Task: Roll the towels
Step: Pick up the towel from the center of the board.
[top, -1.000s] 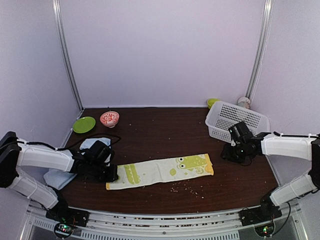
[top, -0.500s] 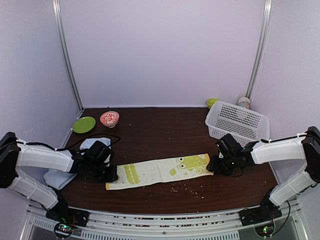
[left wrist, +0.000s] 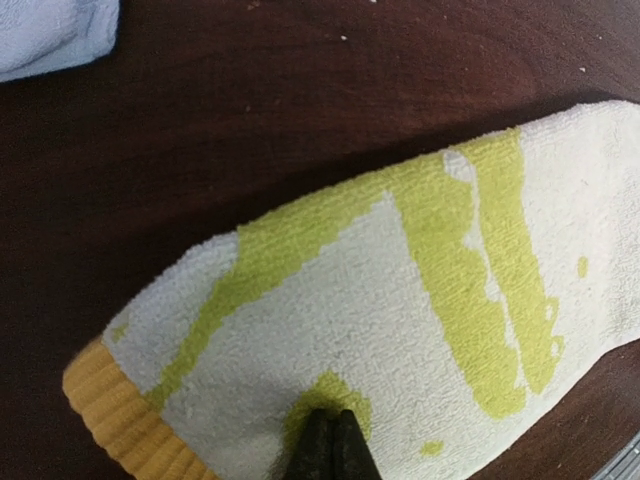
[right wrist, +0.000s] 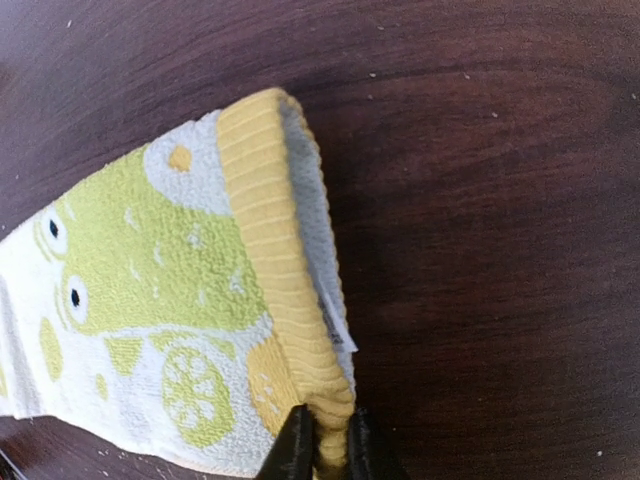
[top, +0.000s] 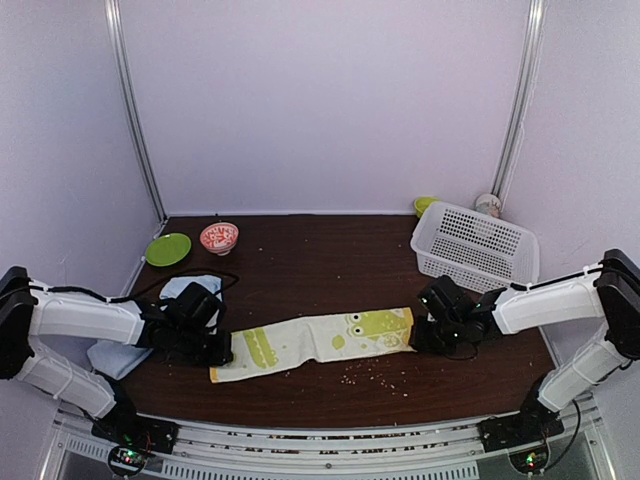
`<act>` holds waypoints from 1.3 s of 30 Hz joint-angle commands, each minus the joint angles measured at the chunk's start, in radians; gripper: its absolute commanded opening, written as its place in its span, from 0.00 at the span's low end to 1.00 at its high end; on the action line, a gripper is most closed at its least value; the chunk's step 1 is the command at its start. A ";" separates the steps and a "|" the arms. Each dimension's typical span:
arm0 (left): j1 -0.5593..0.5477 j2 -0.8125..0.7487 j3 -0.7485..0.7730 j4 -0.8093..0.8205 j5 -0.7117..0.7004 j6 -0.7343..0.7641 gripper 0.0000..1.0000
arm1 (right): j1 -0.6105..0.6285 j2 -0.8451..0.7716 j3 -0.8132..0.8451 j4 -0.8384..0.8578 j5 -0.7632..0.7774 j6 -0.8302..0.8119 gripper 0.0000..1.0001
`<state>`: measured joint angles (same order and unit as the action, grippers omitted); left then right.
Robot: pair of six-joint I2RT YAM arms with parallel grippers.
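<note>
The lime-green and cream towel (top: 320, 340) lies stretched across the front of the table. My left gripper (top: 222, 350) is shut and presses down on the towel's left end (left wrist: 400, 290), beside its yellow edge (left wrist: 120, 420). My right gripper (top: 425, 335) is shut on the towel's right end, pinching the yellow edge (right wrist: 280, 300). The pale blue towel (top: 125, 345) lies bunched at the left under my left arm; a corner of it shows in the left wrist view (left wrist: 50, 35).
A white basket (top: 475, 245) stands at the back right, with a small green item (top: 425, 204) and a white cup (top: 488, 204) behind it. A green plate (top: 168, 248) and a red patterned bowl (top: 219, 237) sit at the back left. Crumbs (top: 375, 375) are scattered near the towel.
My right arm has swung left from near the basket to the towel's right end and closed on its yellow edge. My left gripper has stayed put.
</note>
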<state>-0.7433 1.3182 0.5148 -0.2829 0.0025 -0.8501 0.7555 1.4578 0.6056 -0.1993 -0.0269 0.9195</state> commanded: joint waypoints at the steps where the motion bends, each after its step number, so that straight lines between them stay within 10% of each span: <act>1: -0.004 -0.017 -0.022 -0.031 -0.010 0.000 0.00 | 0.013 0.021 -0.053 -0.096 -0.020 0.026 0.06; 20: -0.046 0.130 0.180 -0.008 0.059 0.067 0.02 | -0.058 -0.380 0.107 -0.429 0.331 -0.330 0.00; 39: -0.048 0.103 0.193 -0.011 0.061 0.024 0.11 | 0.107 -0.280 0.278 -0.299 0.163 -0.422 0.00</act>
<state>-0.7876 1.4639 0.7097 -0.3016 0.0757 -0.8070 0.8078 1.1378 0.8261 -0.5732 0.1642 0.4820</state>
